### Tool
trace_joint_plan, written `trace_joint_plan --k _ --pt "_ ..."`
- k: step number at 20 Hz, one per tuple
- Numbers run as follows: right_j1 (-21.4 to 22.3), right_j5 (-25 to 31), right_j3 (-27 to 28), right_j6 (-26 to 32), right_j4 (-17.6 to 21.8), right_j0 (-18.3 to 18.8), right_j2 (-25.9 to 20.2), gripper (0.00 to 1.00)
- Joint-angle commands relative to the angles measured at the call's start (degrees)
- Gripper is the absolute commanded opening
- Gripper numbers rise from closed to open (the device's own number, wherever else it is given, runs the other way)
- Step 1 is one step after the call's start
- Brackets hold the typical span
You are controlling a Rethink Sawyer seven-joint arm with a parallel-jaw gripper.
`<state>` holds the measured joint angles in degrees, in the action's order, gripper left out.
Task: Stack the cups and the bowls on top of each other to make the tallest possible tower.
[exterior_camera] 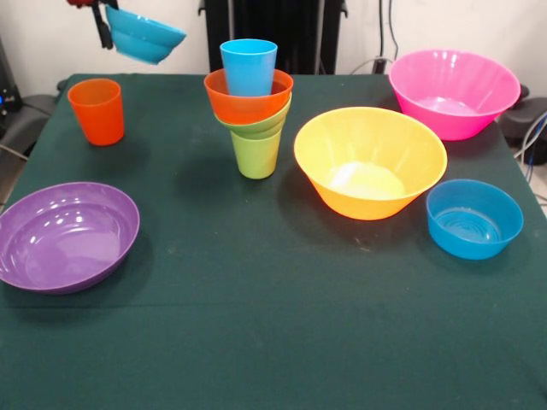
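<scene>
Gripping the rim of a glossy blue plastic bowl (145, 36), the end effector (104, 27) shows only as dark tips at the top left of the front view, clamped on the bowl, which hangs tilted in the air above the far left corner of the dark green cloth-covered tabletop (273, 342).

A tower (249, 107) stands near the middle: a lime green plastic tumbler (255, 155) as base, a small green bowl (261, 124) on it, an orange bowl (248, 98) above, and a light blue tumbler (249, 67) upright inside.

An orange plastic tumbler (97, 111) stands apart to the left. A wide purple bowl (67, 236), a yellow-orange bowl (370, 161), a pink bowl (454, 91) and a second small blue bowl (474, 219) lie loose, the last three close together.

Since the held bowl is pinched by one edge and tilted, it could slip or land askew; the narrow-based tower looks easy to topple if nudged.

A pale wall and cables lie behind.
</scene>
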<state>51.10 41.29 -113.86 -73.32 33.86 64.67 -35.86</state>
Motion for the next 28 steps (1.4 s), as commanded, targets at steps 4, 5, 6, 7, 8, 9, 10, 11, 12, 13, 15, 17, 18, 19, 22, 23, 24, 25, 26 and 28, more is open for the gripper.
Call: trace_joint_plan --k 4,5,6,7,8,9,10,11,12,13,15,17,18,19,22,23,24,25,26,28 --pt "3.36 6.99 -4.6 7.7 -5.38 0.9 -5.65 0.0" --pt "3.61 7.07 -4.67 7.19 -5.98 0.83 -5.92 0.0" --pt "3.96 7.41 -4.73 6.8 -6.34 0.6 -5.93 0.0" --pt "4.07 7.31 -4.81 6.29 -6.71 0.46 -6.06 0.0" --pt "4.31 7.24 -4.92 5.79 -7.09 0.26 -6.12 0.0" --pt "4.71 7.5 -4.97 5.47 -7.61 0.08 -6.23 0.0" --pt "4.91 7.25 -5.1 4.94 -8.16 -0.03 -6.37 0.0" --pt "4.89 7.08 -5.01 4.36 -8.65 -0.23 -6.43 0.0" --pt "4.87 6.91 -4.93 3.77 -9.15 -0.44 -6.48 0.0" --pt "4.69 6.41 -4.96 3.11 -9.77 -0.44 -6.64 0.0" --pt "4.7 6.05 -5.04 2.16 -10.76 -0.74 -6.76 0.0" --pt "4.84 5.82 -5.07 1.16 -11.61 -1.18 -6.59 0.0" --pt "4.82 5.19 -5.16 0.57 -11.97 -1.35 -6.59 0.0" --pt "4.74 4.69 -5.13 -0.03 -12.33 -1.63 -6.51 0.0" --pt "4.39 3.0 -5.0 -1.84 -13.34 -2.42 -6.07 0.0" --pt "4.36 2.76 -4.94 -2.15 -13.76 -2.59 -6.0 0.0" --pt "4.34 2.52 -4.89 -2.47 -14.18 -2.76 -5.93 0.0" --pt "4.43 2.32 -4.86 -2.84 -14.8 -2.89 -5.93 0.0" --pt "4.56 2.12 -4.85 -3.09 -15.34 -2.98 -5.91 0.0" --pt "4.74 1.86 -4.78 -3.69 -16.33 -3.33 -5.68 0.0"
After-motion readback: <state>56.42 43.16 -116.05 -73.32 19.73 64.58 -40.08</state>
